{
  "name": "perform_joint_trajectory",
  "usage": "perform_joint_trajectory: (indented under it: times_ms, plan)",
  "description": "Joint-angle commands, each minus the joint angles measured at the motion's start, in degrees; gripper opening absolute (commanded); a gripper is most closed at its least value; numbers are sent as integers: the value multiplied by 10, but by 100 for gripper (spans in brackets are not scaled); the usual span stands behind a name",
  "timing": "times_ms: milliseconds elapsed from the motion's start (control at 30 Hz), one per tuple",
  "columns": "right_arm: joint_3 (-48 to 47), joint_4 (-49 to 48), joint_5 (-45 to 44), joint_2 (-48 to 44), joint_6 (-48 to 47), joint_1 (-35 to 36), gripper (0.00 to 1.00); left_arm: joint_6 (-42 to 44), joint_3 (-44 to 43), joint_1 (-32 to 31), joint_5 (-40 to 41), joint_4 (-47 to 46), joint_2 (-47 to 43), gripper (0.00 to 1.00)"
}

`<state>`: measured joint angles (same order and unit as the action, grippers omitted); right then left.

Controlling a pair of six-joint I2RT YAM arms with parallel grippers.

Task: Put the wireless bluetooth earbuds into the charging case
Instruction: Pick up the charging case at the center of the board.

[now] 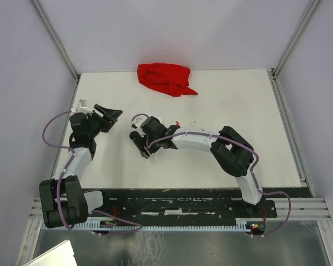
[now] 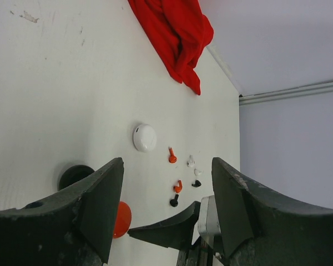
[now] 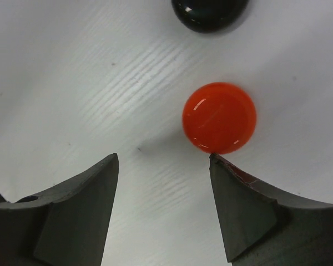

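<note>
Both grippers open, empty. Right gripper (image 3: 164, 158) sits over the orange-red case (image 3: 219, 117), off-centre toward one fingertip. Earbuds (image 2: 178, 187) lie loose past the white case (image 2: 144, 137), well apart from left gripper (image 2: 167, 161); right arm looks nearer.

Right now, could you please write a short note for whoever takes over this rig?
The left pincer is open and empty.
The right pincer is open and empty, right beside the orange case. The black case lies just beyond it.
Six loose earbuds lie on the table near the white case: two red, two white, two black.
A red cloth lies at the back.
Done: nothing yet, no earbud is in a case.
Left: open a case and seat the earbuds.
</note>
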<state>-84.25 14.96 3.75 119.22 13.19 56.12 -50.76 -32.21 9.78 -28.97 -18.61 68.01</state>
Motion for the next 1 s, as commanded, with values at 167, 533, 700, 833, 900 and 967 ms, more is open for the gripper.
perform_joint_trajectory:
  times_ms: [167,533,700,833,900,967]
  plan:
    - [-39,-14,-11,-16,-30,15,75,16,-22,-2,-9,-29,-4,71]
    - [-60,24,-23,-13,-140,-26,78,16,-23,-1,-10,-29,-3,71]
    - [-70,22,10,6,-161,-35,78,17,-23,-2,-11,-29,-1,71]
    - [-79,20,30,23,-165,-36,78,17,-25,-2,-12,-29,2,71]
    - [-83,22,40,28,-165,-36,78,17,-24,-1,-12,-29,2,71]
    - [-84,21,49,32,-166,-36,78,17,-25,-1,-13,-29,2,71]
